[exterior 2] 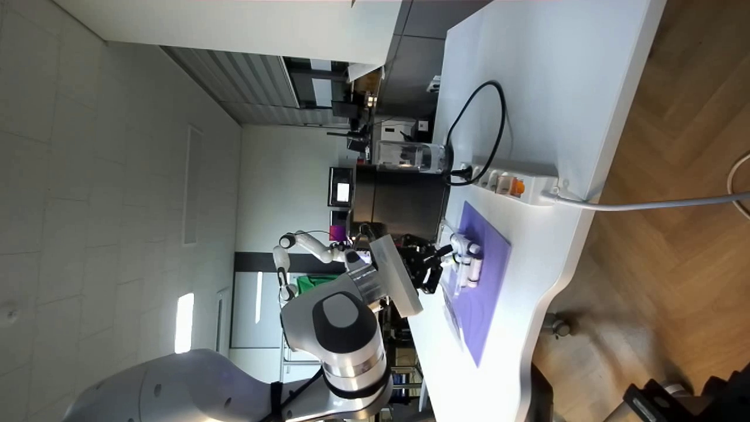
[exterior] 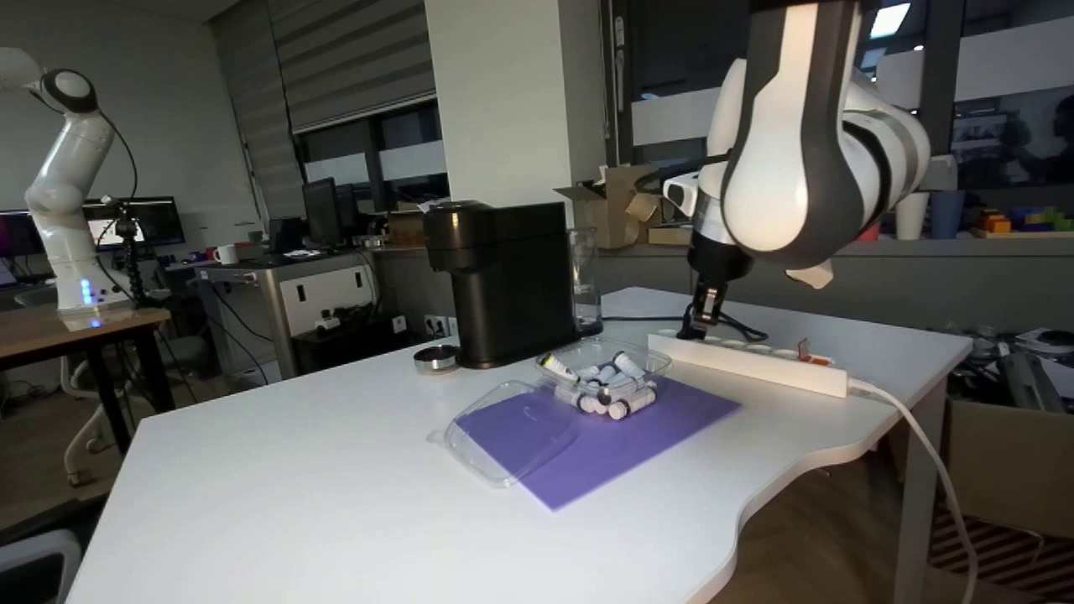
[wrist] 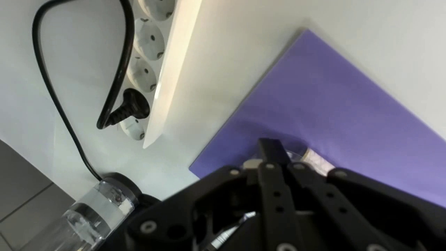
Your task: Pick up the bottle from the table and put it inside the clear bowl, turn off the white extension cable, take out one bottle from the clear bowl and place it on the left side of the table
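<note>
My gripper [wrist: 275, 151] is shut, its fingers pressed together, and I see nothing between them. In the wrist view it hangs over the purple sheet and hides much of what lies below. In both exterior views the gripper [exterior: 703, 323] [exterior 2: 443, 266] stands above the white table [exterior: 336, 486]. The clear bowl [exterior: 665, 370] sits on the sheet with several small white bottles [exterior: 628, 363]; one bottle [wrist: 318, 162] shows past my fingers. The white extension cable [exterior: 755, 367] lies alongside, an orange switch [exterior 2: 517, 187] near its cord end. Whether the switch is on, I cannot tell.
The purple sheet [exterior: 638, 445] carries a flat clear lid [exterior: 512, 436]. Behind stand a black machine [exterior: 516, 285] and a clear cylinder [exterior: 586, 289]. A black plug [wrist: 136, 104] sits in the strip, its cord looping. A small metal ring [exterior: 436, 359] lies by the machine.
</note>
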Controlling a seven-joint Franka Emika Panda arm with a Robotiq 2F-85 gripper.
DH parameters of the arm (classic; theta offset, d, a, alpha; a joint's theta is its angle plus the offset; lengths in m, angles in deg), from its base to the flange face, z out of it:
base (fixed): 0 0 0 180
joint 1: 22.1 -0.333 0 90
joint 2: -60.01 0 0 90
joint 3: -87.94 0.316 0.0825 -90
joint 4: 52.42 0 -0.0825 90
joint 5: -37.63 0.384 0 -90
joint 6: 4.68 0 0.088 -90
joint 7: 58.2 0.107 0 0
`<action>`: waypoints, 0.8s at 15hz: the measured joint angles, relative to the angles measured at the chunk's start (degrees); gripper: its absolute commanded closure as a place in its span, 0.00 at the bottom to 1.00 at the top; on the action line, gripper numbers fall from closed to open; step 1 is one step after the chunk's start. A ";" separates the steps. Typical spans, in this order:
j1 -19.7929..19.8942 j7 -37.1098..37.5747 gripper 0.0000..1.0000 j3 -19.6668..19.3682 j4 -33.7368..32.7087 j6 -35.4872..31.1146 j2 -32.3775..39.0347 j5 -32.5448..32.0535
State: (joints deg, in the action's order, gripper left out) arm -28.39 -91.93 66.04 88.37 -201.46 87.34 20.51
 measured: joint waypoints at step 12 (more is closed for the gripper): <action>0.95 -2.06 0.13 -1.38 1.43 -1.57 -5.73 0.05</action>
State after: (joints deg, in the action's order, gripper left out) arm -27.44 -93.99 64.66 89.80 -203.03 81.60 20.56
